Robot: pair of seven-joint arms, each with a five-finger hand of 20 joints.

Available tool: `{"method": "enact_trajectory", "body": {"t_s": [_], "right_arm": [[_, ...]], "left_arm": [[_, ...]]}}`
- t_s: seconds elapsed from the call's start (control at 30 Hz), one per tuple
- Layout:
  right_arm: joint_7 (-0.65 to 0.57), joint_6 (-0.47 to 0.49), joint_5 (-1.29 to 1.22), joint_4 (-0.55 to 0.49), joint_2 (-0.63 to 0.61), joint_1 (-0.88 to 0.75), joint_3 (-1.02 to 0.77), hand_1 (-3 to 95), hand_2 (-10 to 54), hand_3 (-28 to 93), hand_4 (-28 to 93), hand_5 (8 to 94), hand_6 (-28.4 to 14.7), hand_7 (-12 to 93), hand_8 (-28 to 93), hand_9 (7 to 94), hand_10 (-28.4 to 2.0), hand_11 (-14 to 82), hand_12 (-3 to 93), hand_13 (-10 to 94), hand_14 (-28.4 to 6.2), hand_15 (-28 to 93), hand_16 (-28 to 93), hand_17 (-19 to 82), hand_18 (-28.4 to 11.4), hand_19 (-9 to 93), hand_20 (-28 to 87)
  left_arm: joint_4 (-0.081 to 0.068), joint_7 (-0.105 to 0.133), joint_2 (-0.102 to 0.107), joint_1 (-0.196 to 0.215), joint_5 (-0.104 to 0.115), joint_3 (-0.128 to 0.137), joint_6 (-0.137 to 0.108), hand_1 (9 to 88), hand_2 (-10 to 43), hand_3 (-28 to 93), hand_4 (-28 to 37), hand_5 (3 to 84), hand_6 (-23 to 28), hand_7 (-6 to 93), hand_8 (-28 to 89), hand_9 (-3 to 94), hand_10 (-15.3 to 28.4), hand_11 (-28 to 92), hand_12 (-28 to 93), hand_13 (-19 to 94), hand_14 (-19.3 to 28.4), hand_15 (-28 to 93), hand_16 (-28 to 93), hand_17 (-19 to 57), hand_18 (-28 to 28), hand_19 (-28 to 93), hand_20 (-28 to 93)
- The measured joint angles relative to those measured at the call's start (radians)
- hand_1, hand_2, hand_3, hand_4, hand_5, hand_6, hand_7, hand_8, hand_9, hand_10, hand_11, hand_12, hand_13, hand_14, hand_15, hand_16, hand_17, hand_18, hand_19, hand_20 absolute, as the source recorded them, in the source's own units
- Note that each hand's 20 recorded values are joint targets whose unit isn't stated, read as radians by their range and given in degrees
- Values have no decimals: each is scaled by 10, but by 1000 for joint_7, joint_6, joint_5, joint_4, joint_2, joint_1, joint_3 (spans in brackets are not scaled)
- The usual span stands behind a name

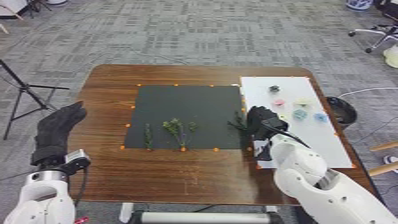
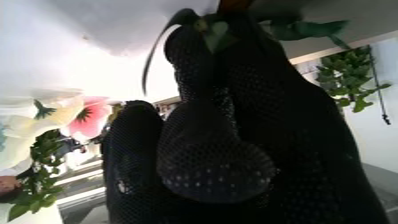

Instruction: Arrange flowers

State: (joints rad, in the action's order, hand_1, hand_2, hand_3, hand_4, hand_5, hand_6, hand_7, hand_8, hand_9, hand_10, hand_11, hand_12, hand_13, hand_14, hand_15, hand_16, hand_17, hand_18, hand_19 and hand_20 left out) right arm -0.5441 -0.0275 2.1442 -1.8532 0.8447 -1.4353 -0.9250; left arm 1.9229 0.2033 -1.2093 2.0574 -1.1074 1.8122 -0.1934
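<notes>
In the head view my right hand is at the seam between the black mat and the white sheet, curled round a green sprig whose leaves stick out over the mat. Leaves of that sprig lie at the fingertips of my right hand in the right wrist view. Several green stems lie low on the mat. On the sheet are a pink flower, a pale yellow one and blue ones. My left hand is open at the table's left edge.
Small orange markers line the mat and sheet on the brown table. A dark round bin stands beyond the table's right edge. A black tripod is on the floor at the left, and an office chair at the far right.
</notes>
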Motion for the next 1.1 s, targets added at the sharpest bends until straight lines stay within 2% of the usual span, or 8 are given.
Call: {"method": "enact_trajectory", "body": {"t_s": [0.27,0.67,0.8,1.1], "right_arm": [[-9,-118,-189,-7,-1,24,6,685,-95,500,-11,676,-78,363,233,886,-123,309,395,937,1,612,280,749,-42,913,484],[-85,-188,-580,-57,39,229,99,687,-95,496,-7,672,-84,409,184,903,-126,288,339,937,-7,601,266,753,-37,903,467],[-88,-221,-550,-44,67,254,131,689,-95,492,-6,675,-83,419,167,917,-134,250,311,937,-10,599,259,754,-35,900,459],[-99,-222,-354,-15,93,221,191,700,-95,473,-15,683,-78,423,139,935,-139,192,253,937,-11,590,243,759,-32,887,437]], "left_arm": [[4,0,0,2,0,2,-1,256,51,679,-283,524,35,138,-67,490,149,222,135,376,170,196,5,65,116,98,168],[12,-4,10,4,0,2,-1,253,52,680,-283,523,34,138,-67,491,148,223,135,376,170,197,5,64,116,98,168],[17,-5,11,7,0,2,-1,253,52,680,-283,523,34,138,-67,491,149,222,134,375,170,198,6,64,116,99,168],[21,-10,13,13,0,6,0,254,51,680,-283,524,35,137,-67,490,150,222,134,374,172,203,8,63,117,99,168]]}}
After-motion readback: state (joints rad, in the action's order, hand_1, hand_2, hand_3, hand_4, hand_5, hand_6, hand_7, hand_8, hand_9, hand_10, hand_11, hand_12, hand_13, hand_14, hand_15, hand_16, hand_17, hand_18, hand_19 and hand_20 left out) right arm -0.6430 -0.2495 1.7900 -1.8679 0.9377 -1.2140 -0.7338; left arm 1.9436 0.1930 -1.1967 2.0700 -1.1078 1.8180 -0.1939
